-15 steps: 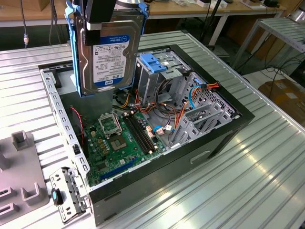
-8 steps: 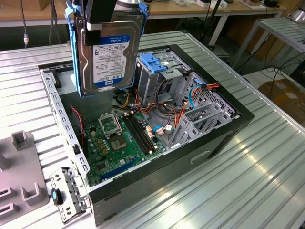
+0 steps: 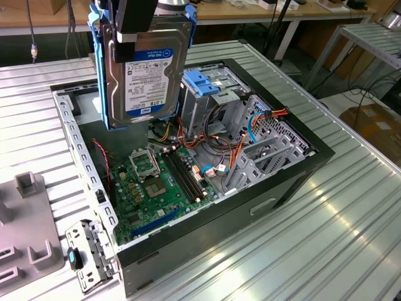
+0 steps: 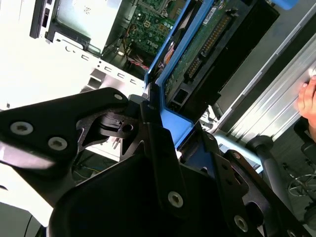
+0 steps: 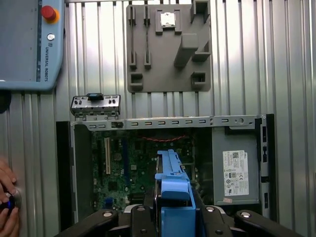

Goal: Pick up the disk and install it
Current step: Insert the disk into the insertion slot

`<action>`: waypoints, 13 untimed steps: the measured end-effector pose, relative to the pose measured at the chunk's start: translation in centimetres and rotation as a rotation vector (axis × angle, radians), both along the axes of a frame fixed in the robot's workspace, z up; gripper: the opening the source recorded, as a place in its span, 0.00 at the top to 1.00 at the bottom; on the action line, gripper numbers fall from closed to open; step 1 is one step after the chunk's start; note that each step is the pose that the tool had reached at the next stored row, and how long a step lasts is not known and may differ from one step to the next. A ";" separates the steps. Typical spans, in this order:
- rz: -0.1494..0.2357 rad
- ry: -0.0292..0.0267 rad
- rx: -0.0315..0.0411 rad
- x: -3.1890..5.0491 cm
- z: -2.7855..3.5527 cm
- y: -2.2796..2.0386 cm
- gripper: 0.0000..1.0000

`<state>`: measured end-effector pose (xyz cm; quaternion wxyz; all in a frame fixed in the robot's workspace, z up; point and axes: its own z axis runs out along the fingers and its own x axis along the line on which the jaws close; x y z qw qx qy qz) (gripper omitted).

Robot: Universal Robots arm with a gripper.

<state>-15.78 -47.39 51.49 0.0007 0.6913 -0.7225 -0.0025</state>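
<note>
The flat silver-grey metal disk with blue side rails (image 3: 147, 69) is held upright, long axis vertical, in the closed gripper (image 3: 133, 28), clear above the open black computer case's (image 3: 207, 232) rim.

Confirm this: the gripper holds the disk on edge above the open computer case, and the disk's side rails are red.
Wrong colour: the side rails are blue, as the exterior view shows. Otherwise right: the gripper holds the disk on edge above the open computer case.
</note>
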 end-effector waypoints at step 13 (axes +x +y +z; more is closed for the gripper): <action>0.000 0.0000 0.0000 1.39 -0.02 -0.02 0.63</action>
